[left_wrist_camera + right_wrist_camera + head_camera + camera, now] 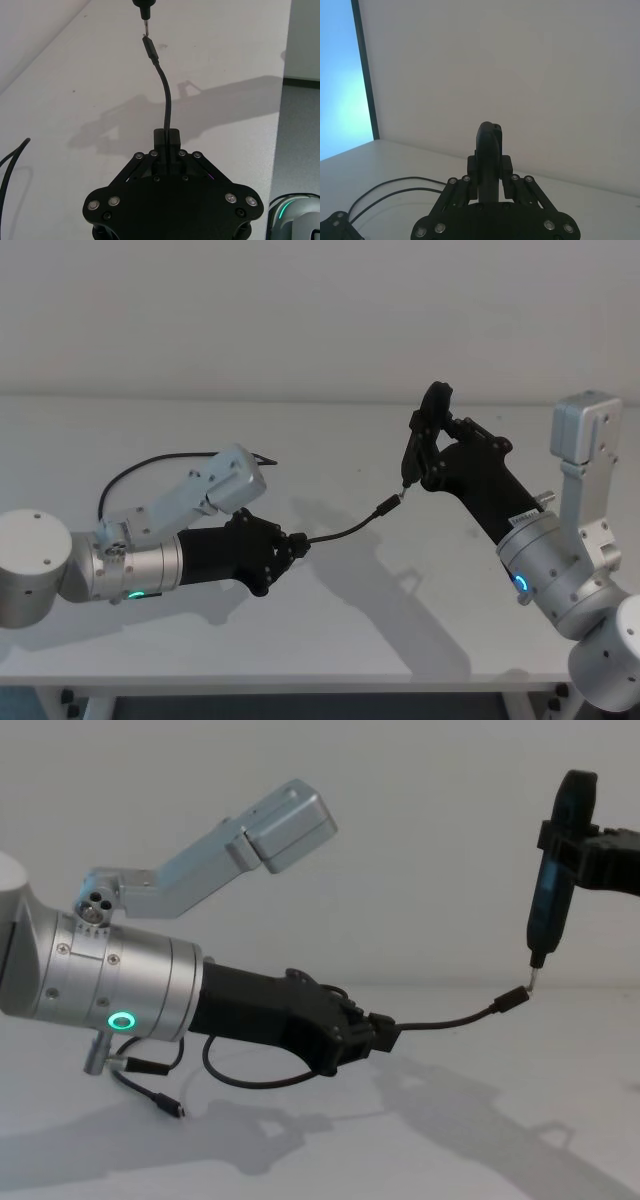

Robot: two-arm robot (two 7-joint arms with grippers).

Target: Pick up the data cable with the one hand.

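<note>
My left gripper (297, 543), black and angular on a silver cylinder with a green ring, is shut on the data cable (345, 530) and holds it above the table. From the gripper (166, 137) the thin black cable (166, 95) arcs forward to a slim plug (515, 998). The cable's other part trails back under the left arm (250, 1080) and loops on the table (150, 465). My right gripper (425, 450) is shut on a slim black tool (555, 870) held upright. The tool's pointed tip sits right at the plug (388, 505).
The white table (330, 630) carries the shadows of both arms. A short black lead (135, 1067) hangs at the left arm's silver cylinder. A plain wall stands behind the table's far edge. The front edge runs just below the arms.
</note>
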